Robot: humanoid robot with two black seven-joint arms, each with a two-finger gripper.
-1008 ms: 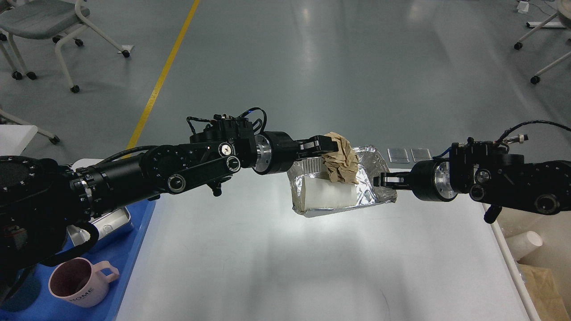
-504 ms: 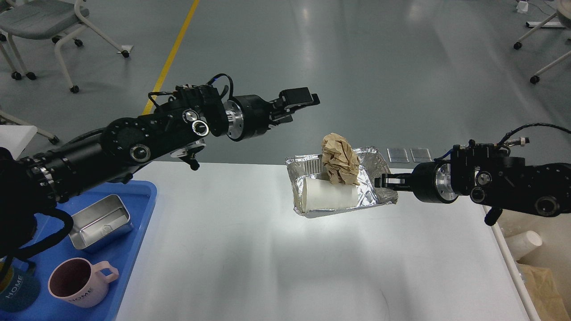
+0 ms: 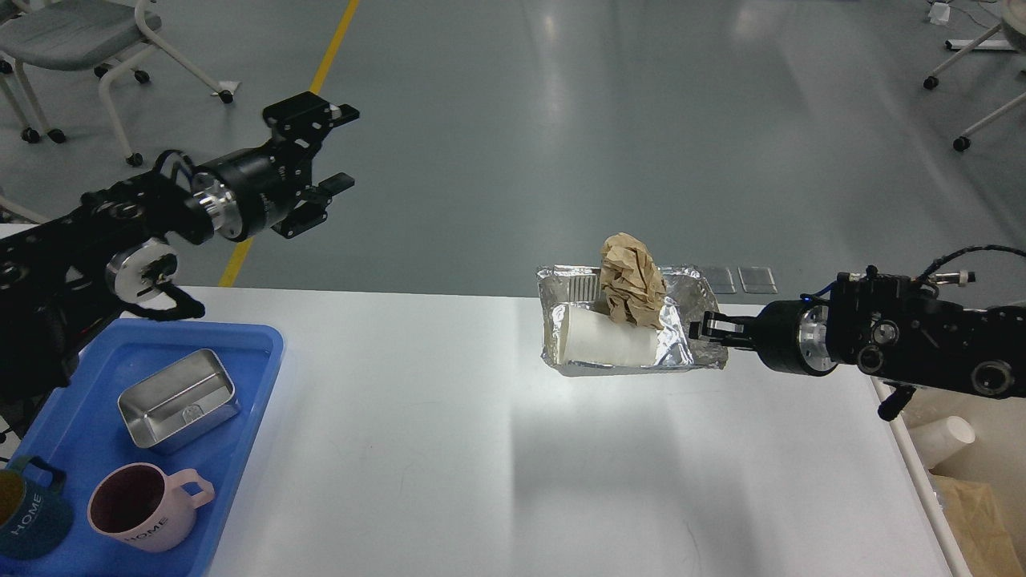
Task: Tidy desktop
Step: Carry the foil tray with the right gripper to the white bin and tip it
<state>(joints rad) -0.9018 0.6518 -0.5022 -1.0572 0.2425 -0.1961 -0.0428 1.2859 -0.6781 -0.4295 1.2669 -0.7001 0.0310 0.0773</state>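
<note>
The white desktop [image 3: 513, 449] fills the lower part of the head view. My right gripper [image 3: 713, 330] is shut on the right rim of a crumpled foil tray [image 3: 561, 320] and holds it above the desktop. In the foil tray lie a white paper cup [image 3: 609, 343] on its side and a crumpled brown paper ball [image 3: 633, 276]. My left gripper [image 3: 333, 148] is open and empty, raised high at the left, far from the foil tray.
A blue plastic tray [image 3: 248, 377] at the left edge holds a metal tin [image 3: 178, 398], a pink mug [image 3: 144, 506] and a dark teal mug [image 3: 28, 513]. A cream bin [image 3: 962, 465] with a cup and brown paper stands right of the table. Chairs stand behind.
My left gripper let go of the brown paper ball, opened, and swung up and far left. My right gripper moved the foil tray slightly to the right.
</note>
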